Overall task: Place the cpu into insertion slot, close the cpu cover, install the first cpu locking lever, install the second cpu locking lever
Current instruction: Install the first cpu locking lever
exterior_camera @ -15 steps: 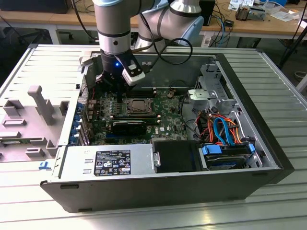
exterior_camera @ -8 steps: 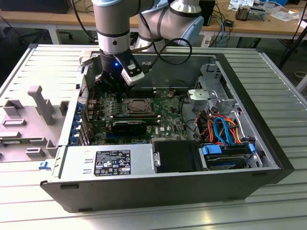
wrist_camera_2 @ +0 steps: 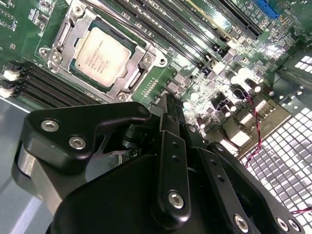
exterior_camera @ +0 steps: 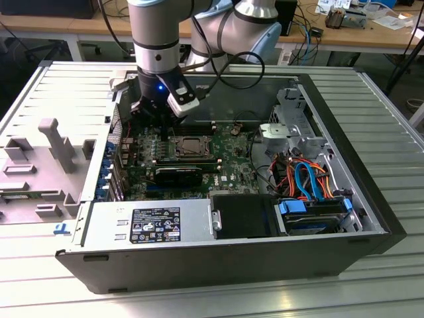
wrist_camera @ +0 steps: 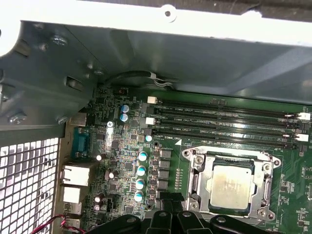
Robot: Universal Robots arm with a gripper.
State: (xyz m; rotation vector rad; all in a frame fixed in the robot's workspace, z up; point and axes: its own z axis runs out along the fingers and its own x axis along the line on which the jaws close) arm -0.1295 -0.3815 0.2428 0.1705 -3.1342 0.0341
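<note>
The cpu [wrist_camera_2: 102,56] [wrist_camera: 229,185] lies flat in the insertion slot [exterior_camera: 192,147] on the green board, its silver-grey top facing up. The cpu cover [wrist_camera_2: 66,36] [wrist_camera: 195,175] is down around it as a silver frame with the chip showing through its window. My gripper [exterior_camera: 158,122] hangs over the board to the exterior view's left of the socket, apart from it. In both wrist views its black fingertips [wrist_camera_2: 168,102] [wrist_camera: 171,207] meet with nothing between them, so it is shut.
Long black memory slots [wrist_camera: 219,122] run beside the socket. A black expansion card [exterior_camera: 179,175] lies in front of it, then the power supply [exterior_camera: 149,222]. Orange and blue cables [exterior_camera: 308,179] sit at the right. The case's perforated rear wall [wrist_camera: 27,180] is close to the gripper.
</note>
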